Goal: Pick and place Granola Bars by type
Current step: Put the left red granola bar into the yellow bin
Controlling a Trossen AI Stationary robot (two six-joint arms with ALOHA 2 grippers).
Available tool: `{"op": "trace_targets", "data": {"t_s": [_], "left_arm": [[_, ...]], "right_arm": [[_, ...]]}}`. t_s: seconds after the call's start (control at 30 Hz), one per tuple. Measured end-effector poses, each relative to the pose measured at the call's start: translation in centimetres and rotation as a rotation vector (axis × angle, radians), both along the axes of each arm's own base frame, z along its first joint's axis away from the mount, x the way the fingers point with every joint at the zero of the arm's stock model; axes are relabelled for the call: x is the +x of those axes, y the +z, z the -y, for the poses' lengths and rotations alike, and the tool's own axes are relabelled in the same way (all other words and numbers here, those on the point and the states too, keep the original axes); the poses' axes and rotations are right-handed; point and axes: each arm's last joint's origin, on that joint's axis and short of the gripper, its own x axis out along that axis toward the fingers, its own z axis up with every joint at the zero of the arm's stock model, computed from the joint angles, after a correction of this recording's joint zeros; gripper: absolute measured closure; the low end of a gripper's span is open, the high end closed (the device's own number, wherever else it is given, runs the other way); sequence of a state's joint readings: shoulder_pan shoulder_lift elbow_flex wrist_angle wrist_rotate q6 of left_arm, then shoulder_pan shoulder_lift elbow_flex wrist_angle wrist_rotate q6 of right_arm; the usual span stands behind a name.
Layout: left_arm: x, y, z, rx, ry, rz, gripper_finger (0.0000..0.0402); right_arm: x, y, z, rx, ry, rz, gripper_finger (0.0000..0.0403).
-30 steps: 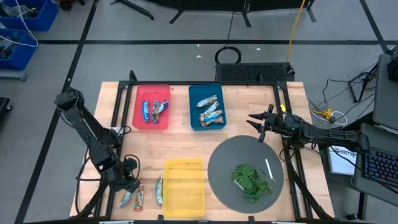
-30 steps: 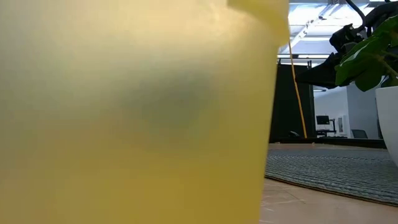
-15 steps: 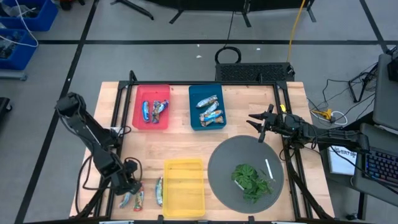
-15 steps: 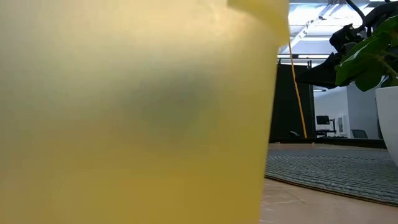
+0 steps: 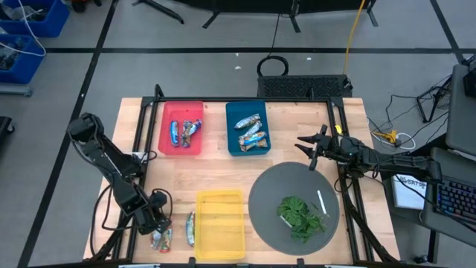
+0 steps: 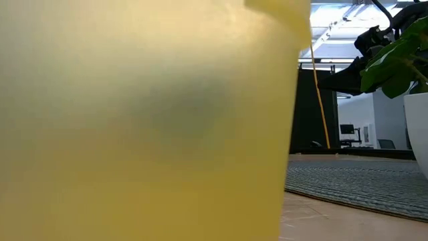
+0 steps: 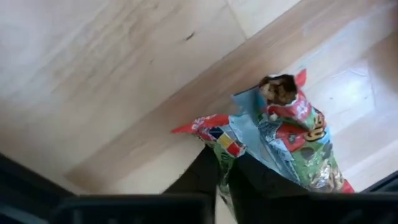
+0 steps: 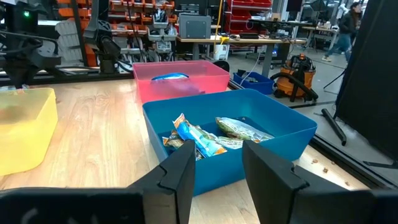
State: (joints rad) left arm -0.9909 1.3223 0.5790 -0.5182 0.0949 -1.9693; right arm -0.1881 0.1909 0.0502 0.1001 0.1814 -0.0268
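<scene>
My left gripper (image 5: 156, 225) is at the table's near left corner, shut on a granola bar in a red, green and blue wrapper (image 7: 289, 140); in the high view the bar (image 5: 161, 239) shows just below the gripper. Another bar (image 5: 190, 228) lies flat beside the yellow bin (image 5: 220, 223). Two or three bars lie in the red bin (image 5: 182, 128), and others in the blue bin (image 5: 247, 126) (image 8: 205, 140). My right gripper (image 5: 309, 152) (image 8: 217, 171) hangs open at the table's right, facing the blue bin. My left gripper pinches the bar's wrapper by a crinkled edge near one end (image 7: 225, 149), between its two fingers (image 7: 202, 177). The fingers come from above, pointing down. The bar lies on the wooden table, its torn open end (image 7: 280, 90) pointing away from the fingers.
A grey round mat (image 5: 268, 193) on the near right carries a green leafy bunch (image 5: 301, 216) and a thin white stick (image 5: 321, 201). In the low view the yellow bin's wall (image 6: 134, 120) fills most of the picture. Bare wood lies between the bins.
My left gripper has moved toward the table's near edge and a little right, down onto the two bars at the near left corner. Their far ends are now covered by the gripper. My right arm has kept still.
</scene>
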Motion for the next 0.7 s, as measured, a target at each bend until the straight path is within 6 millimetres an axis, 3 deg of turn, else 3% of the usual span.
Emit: {"op": "trace_targets", "data": {"t_s": [0.1,0.33,0.53,0.7], "left_arm": [[-0.1,0.0,-0.2,0.033,-0.024,0.009,0.0387],[-0.7,0.7,-1.8,0.156,-0.054,0.014,0.0389],[-0.2,5.6,-3.3,0.303,-0.063,0.190,0.0390],[2.0,10.9,-3.5,0.431,-0.084,0.611,0.0390]], "right_arm": [[0.0,0.0,0.0,0.000,0.000,0.000,0.0278],[0.0,0.0,0.0,0.000,0.000,0.000,0.0278],[0.0,0.0,0.0,0.000,0.000,0.000,0.0278],[0.0,0.0,0.0,0.000,0.000,0.000,0.0278]]}}
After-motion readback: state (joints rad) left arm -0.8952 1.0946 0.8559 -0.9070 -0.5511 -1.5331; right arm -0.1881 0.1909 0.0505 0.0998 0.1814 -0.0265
